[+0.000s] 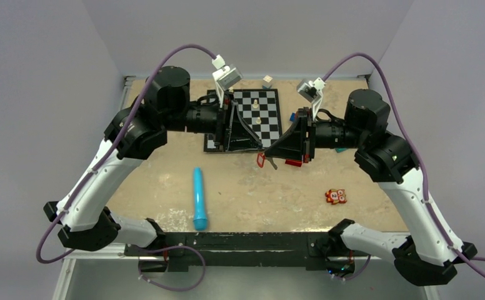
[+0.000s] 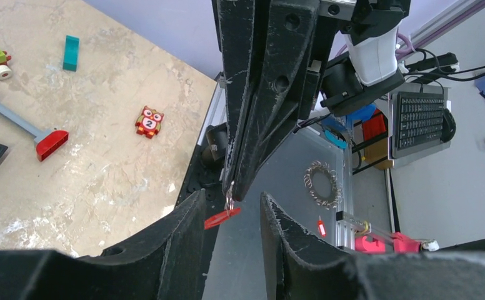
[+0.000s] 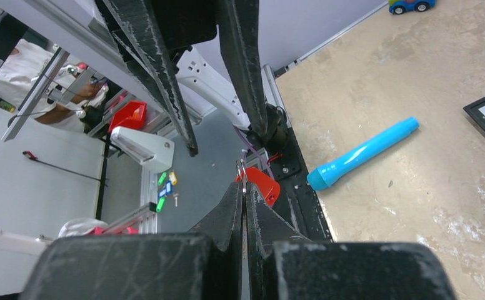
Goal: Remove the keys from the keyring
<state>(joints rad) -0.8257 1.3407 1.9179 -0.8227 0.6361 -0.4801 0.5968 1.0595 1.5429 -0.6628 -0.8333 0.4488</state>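
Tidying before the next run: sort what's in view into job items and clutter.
Job: red plastic key tag on its thin metal ring; right gripper, shut on that ring; left gripper, jaws apart either side of the tag.
Clutter: blue plastic cylinder; black-and-white chessboard; orange owl tile marked 2; red-headed grey toy.

Keyring before chessboard; cylinder left; owl toy right

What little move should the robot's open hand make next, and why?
Probably close the left end effector on the red key tag. Its fingers stand open on either side of the tag, while the right end effector is shut on the thin metal ring that the tag hangs from.
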